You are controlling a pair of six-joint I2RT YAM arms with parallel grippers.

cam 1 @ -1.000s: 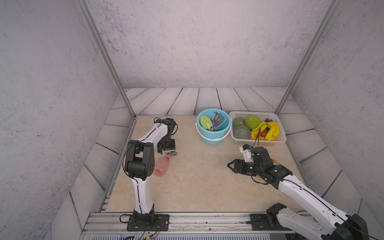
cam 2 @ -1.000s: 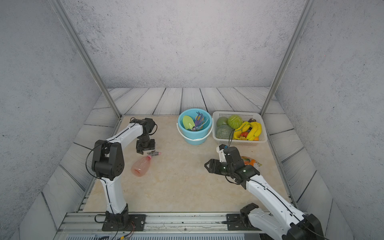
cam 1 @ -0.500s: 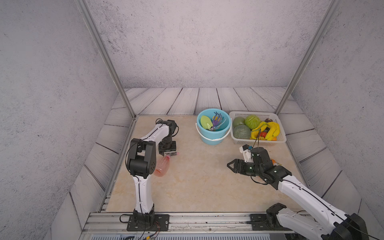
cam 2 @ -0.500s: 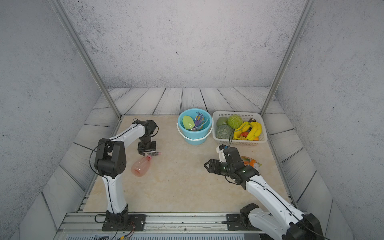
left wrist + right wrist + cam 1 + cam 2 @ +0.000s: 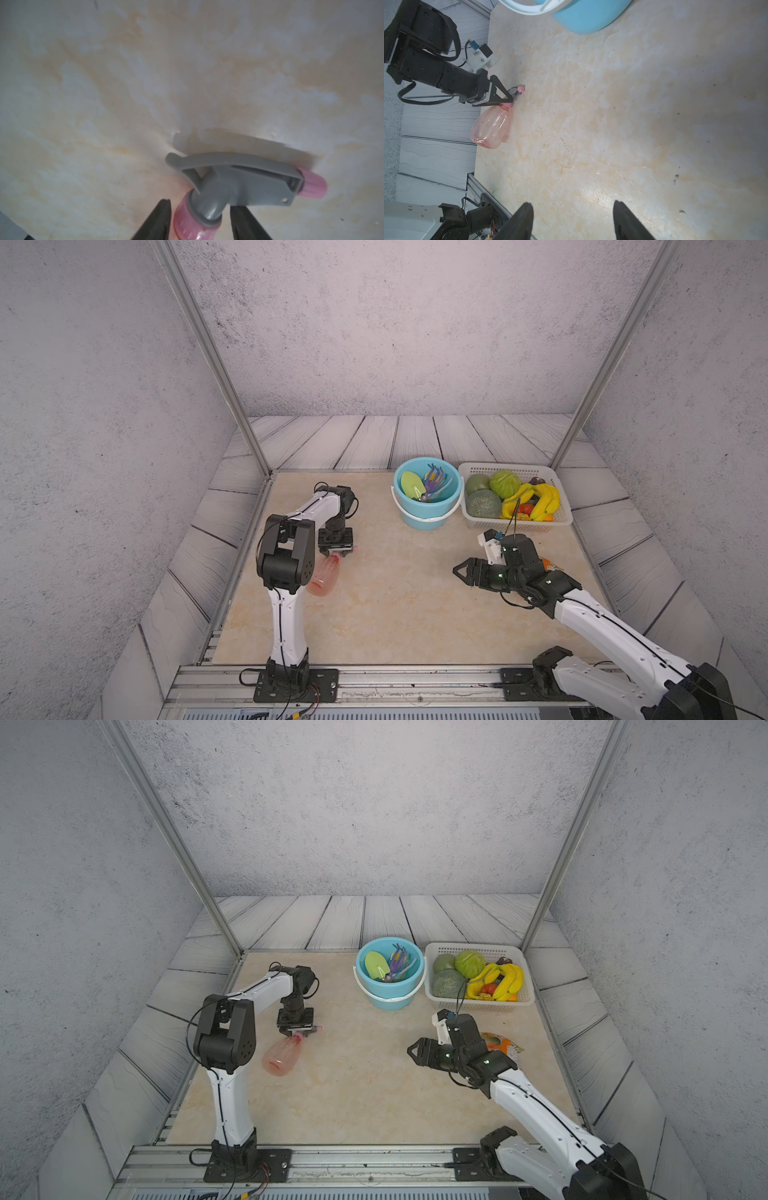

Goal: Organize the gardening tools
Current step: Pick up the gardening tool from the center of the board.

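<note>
A pink translucent spray bottle [image 5: 322,581] [image 5: 282,1058] lies on its side at the table's left, grey trigger head [image 5: 239,178] pointing toward the back. My left gripper [image 5: 338,549] [image 5: 199,204] points down over its neck; the jaws straddle the pink collar, with a narrow gap showing on each side. The right wrist view shows this bottle [image 5: 492,126] under that left gripper [image 5: 506,97]. A light-green trowel [image 5: 411,484] and a purple rake [image 5: 434,482] stand in the light-blue bucket [image 5: 428,519]. My right gripper [image 5: 461,572] [image 5: 573,205] hovers open and empty.
A white basket [image 5: 519,524] of plastic fruit and vegetables stands right of the bucket [image 5: 390,999] at the back. An orange packet [image 5: 500,1044] lies on the table beside my right arm. The metal rail [image 5: 374,680] runs along the front edge.
The left gripper's jaws have narrowed around the spray bottle's neck. The bottle lies where it was. The right arm has not moved.
</note>
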